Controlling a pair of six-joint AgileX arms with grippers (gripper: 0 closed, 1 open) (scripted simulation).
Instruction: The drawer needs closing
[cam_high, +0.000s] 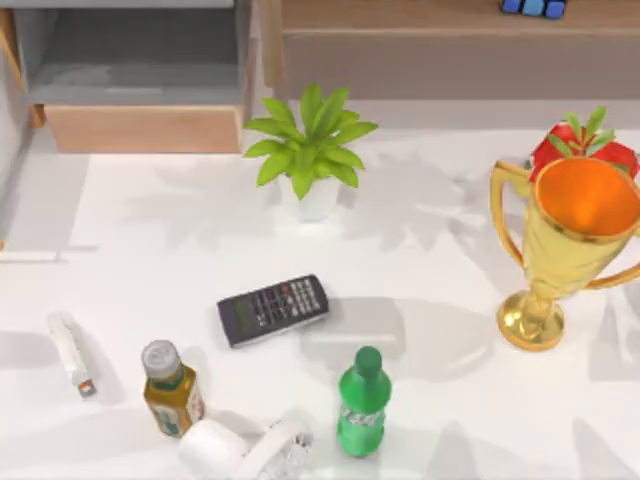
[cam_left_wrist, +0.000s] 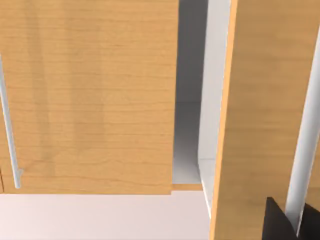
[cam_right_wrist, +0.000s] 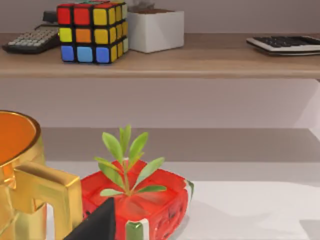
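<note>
The drawer stands pulled out at the table's back left, its light-tan front panel facing the table and its grey inside in plain sight. Up close in the left wrist view are light wooden panels with a grey gap between them, and a dark part of my left gripper at the picture's edge. A dark part of my right gripper hangs just in front of a red plant pot at the back right.
A potted plant stands right of the drawer. A calculator, green bottle, brown bottle, white USB stick and white roll lie near the front. A gold trophy stands right. The shelf holds a cube.
</note>
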